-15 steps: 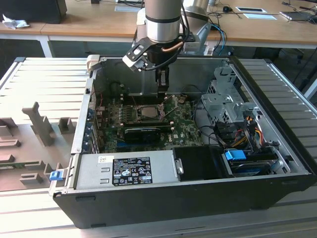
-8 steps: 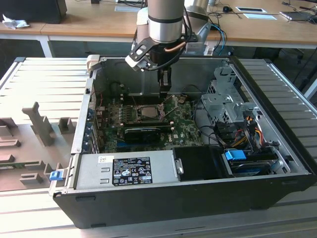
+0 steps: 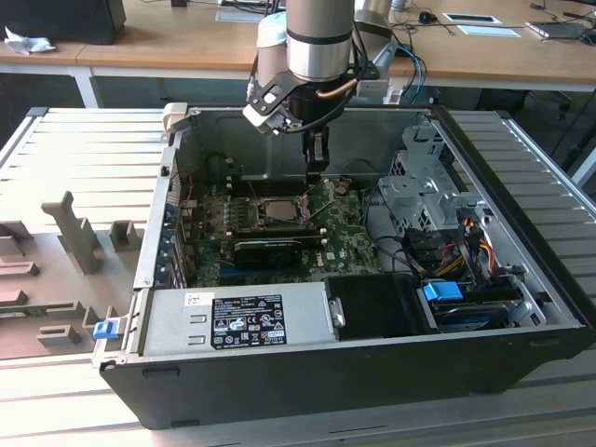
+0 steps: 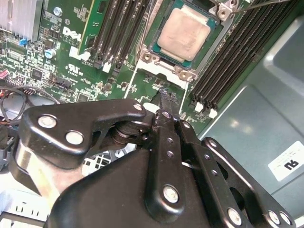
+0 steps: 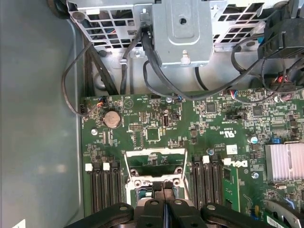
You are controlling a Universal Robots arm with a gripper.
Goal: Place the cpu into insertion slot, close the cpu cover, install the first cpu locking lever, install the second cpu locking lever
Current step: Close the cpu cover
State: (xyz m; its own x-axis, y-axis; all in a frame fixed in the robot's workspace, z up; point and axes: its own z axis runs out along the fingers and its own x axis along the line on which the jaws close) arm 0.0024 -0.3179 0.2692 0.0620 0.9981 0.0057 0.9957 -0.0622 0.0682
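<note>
Seated cpu (image 4: 184, 34); end effector (image 4: 164, 95) (closed) near

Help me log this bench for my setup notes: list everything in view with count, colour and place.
computer case: one, black, open on the slatted metal table
circuit board: one, green, inside the case
cpu: one, silver-beige, seated in the insertion slot
cpu cover: one, silvery, swung open beside the slot
memory slots: several, black, on both sides of the slot
power supply: one, grey, along the case's near wall
drive cage: one, silvery, on the exterior view's right
coin cell: one, silver, on the board
gripper: one, black, shut, low over the board next to the slot
</note>
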